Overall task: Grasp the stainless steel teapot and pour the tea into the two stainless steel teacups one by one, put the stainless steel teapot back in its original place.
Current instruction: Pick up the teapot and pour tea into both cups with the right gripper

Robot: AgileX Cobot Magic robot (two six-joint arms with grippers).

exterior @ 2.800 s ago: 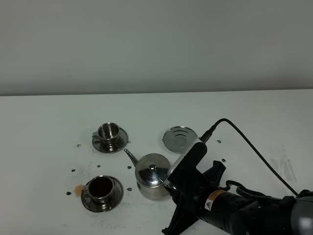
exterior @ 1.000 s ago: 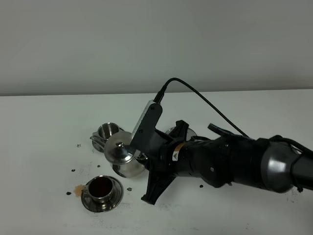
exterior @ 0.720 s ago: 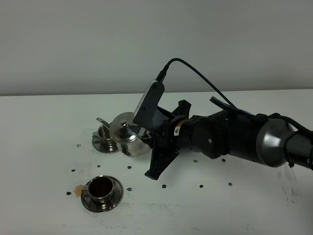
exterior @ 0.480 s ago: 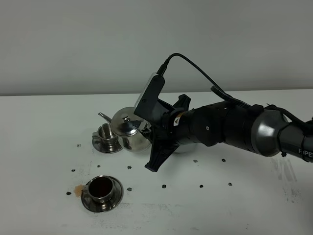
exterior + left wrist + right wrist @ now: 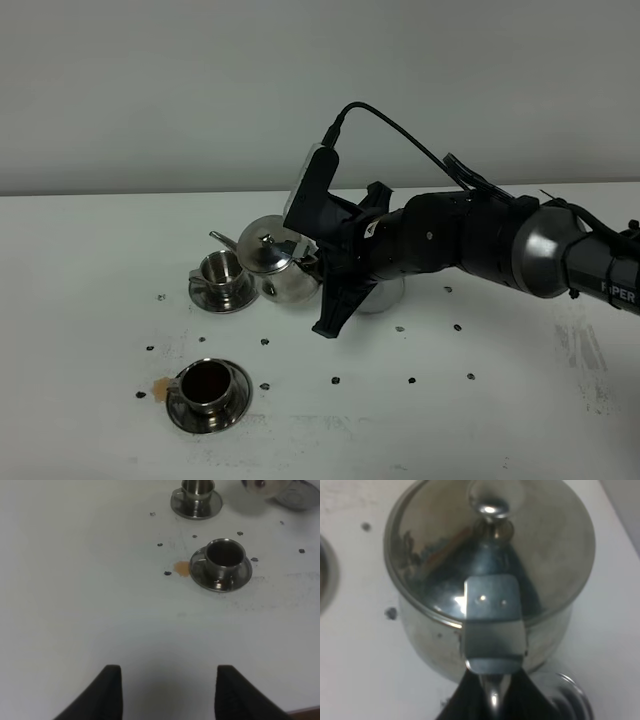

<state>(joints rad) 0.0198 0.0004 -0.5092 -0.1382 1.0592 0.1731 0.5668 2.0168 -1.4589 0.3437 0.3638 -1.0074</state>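
The stainless steel teapot (image 5: 280,268) hangs tilted above the table, its thin spout (image 5: 222,240) leaning toward the far teacup (image 5: 221,268). My right gripper (image 5: 316,264) is shut on the loop handle (image 5: 493,625), seen from behind the pot (image 5: 490,575) in the right wrist view. That far teacup's inside looks shiny. The near teacup (image 5: 207,384) on its saucer holds dark tea; it also shows in the left wrist view (image 5: 223,555). The bare saucer (image 5: 388,296), the original place, is mostly hidden under the right arm. My left gripper (image 5: 170,692) is open over bare table.
An orange stain (image 5: 160,385) marks the white table (image 5: 100,230) beside the near cup's saucer. Small dark specks are scattered around the cups. The right arm's black body and cable (image 5: 400,130) stretch across the middle from the right.
The right arm has carried the teapot from beside the near cup back toward the far cup and lifted it. The spout now leans over the far cup's side.
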